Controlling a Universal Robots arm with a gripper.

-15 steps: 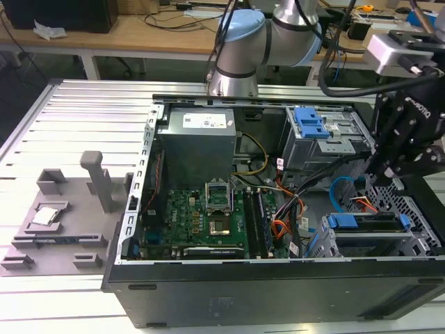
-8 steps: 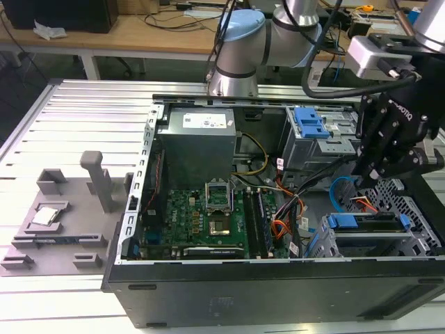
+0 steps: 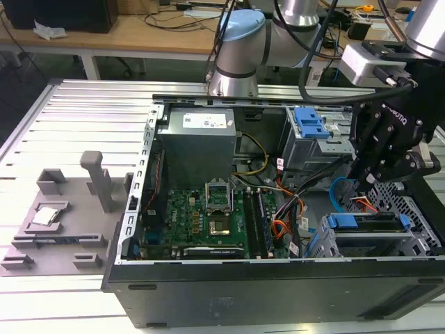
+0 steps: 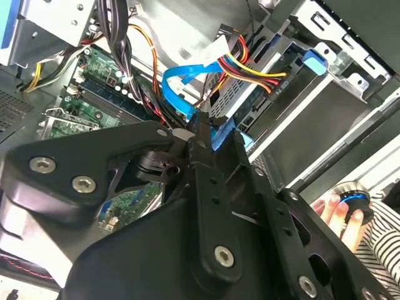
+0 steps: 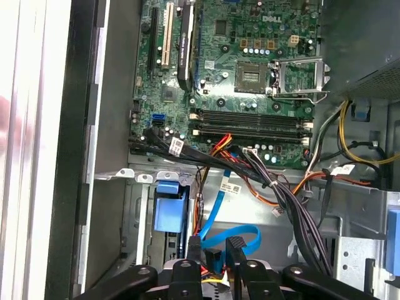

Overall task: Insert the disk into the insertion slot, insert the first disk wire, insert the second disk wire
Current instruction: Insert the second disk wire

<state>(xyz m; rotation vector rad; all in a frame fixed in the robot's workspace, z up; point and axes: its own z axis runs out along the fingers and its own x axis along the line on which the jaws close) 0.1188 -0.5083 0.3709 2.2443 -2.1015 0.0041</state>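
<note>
In the exterior view the disk (image 3: 366, 223), edged by its blue carrier, lies inside the insertion slot (image 3: 411, 209) of the silver perforated cage at the case's right. My gripper (image 3: 365, 182) hangs just above its inner end. In both wrist views the fingers are part open around the small plug of the second disk wire (image 5: 232, 237), a light-blue flat cable looping beside them (image 4: 181, 78). The first disk wire (image 4: 250, 65), a red, orange and yellow bundle, ends in a black plug (image 4: 279, 84) that sits against the disk's end. My gripper (image 5: 214, 253) is part open around the blue cable's plug close to that end.
The open case holds a green motherboard (image 3: 201, 216), a grey power supply (image 3: 201, 129) and a taller cage with a blue latch (image 3: 309, 125). Thick black cables (image 5: 281, 200) run past the gripper. A grey fixture (image 3: 55, 216) lies left of the case. A person's hand (image 4: 340, 215) rests outside.
</note>
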